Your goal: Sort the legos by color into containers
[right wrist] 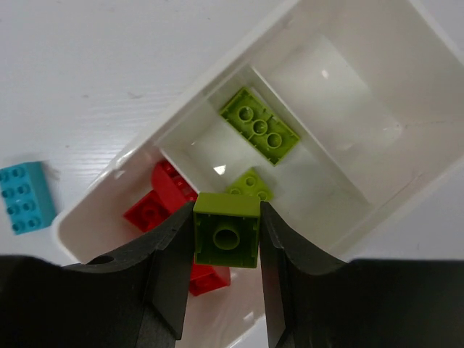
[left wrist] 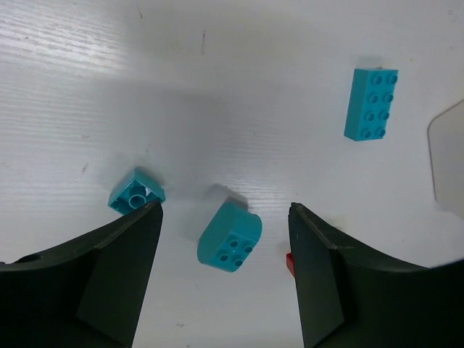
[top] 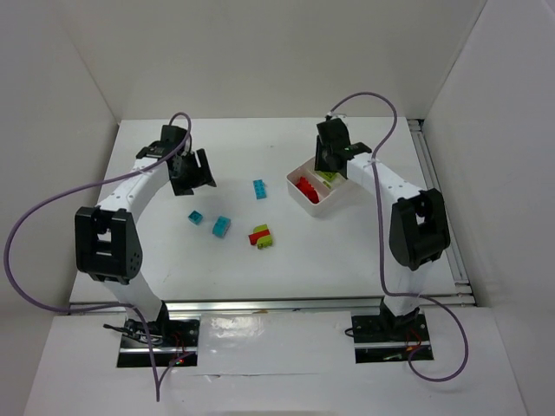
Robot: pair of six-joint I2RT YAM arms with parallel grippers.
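Observation:
My right gripper (right wrist: 227, 217) is shut on a lime green brick (right wrist: 227, 230) and holds it above the white three-part tray (right wrist: 217, 76), over the wall between the red and green compartments. Two green bricks (right wrist: 259, 126) lie in the middle compartment and red bricks (right wrist: 163, 199) in the near end one. My left gripper (left wrist: 225, 217) is open above the table, with a rounded cyan brick (left wrist: 230, 235) on the table beyond its fingers. A small cyan brick (left wrist: 135, 191) lies by the left finger and a long cyan brick (left wrist: 371, 104) farther off. In the top view the tray (top: 299, 192) sits under my right gripper (top: 328, 165).
A red and green brick cluster (top: 261, 236) lies mid-table; a red sliver (left wrist: 289, 264) of it shows by my left gripper's right finger. The long cyan brick (top: 259, 189) lies just left of the tray. White walls enclose the table at the back and both sides.

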